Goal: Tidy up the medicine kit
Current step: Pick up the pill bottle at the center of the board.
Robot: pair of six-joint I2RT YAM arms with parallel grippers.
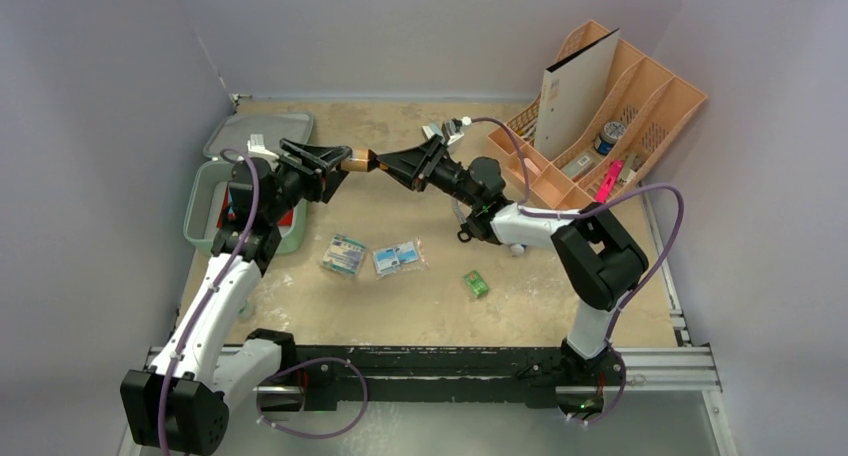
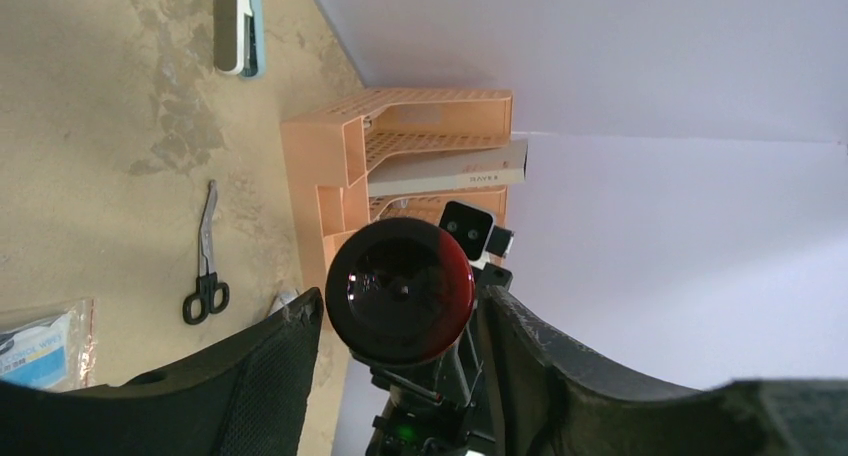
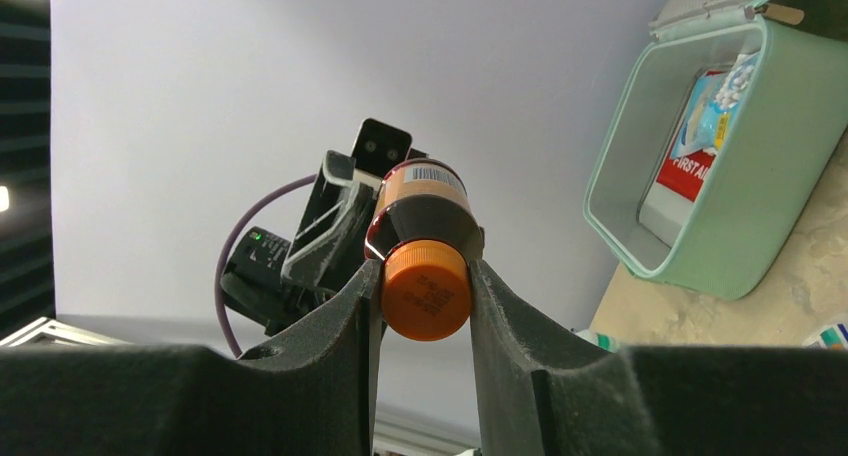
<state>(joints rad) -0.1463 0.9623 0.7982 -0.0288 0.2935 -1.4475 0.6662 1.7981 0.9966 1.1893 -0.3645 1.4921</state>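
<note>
A pill bottle [image 1: 361, 161] with a dark amber body and an orange cap [image 3: 427, 288] hangs in mid-air between both grippers. My right gripper [image 1: 383, 163] is shut on the cap, with both fingers pressed on it in the right wrist view [image 3: 425, 286]. My left gripper [image 1: 347, 162] closes round the bottle's base [image 2: 400, 291] from the other end, its fingertips at both sides. The mint-green medicine kit [image 1: 197, 191] stands open at the far left behind the left arm, its lid [image 1: 255, 131] laid back. Its wall [image 3: 700, 226] shows in the right wrist view, with a red pouch [image 3: 690, 171] inside.
A peach-orange slotted organizer [image 1: 640, 106] stands at the back right with a white binder [image 1: 575, 91] in it. Two clear packets [image 1: 343, 254] [image 1: 398, 258] and a small green box [image 1: 476, 283] lie mid-table. Black-handled scissors [image 2: 205, 266] lie near the organizer [image 2: 400, 126].
</note>
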